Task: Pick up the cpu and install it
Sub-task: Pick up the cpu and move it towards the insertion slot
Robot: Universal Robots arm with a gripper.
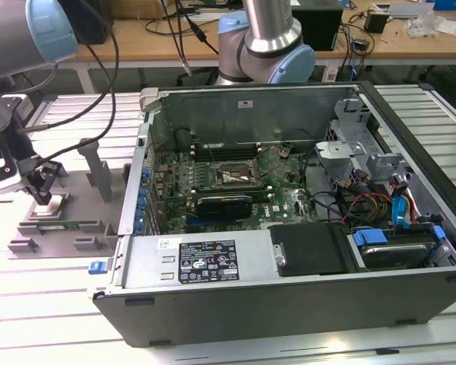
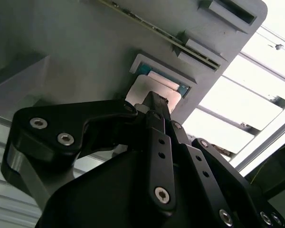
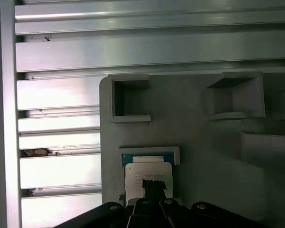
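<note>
Cpu point(image 3: 147, 171) lies flat in grey holder point(image 3: 150, 151); closed fingers point(image 3: 154, 186) just above it.

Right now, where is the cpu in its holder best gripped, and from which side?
Probably from straight above, by two opposite edges. The cpu lies flat, metal top up, in a shallow seat of the grey tray, so no sideways approach reaches under it. The gripper hangs over it.
</note>
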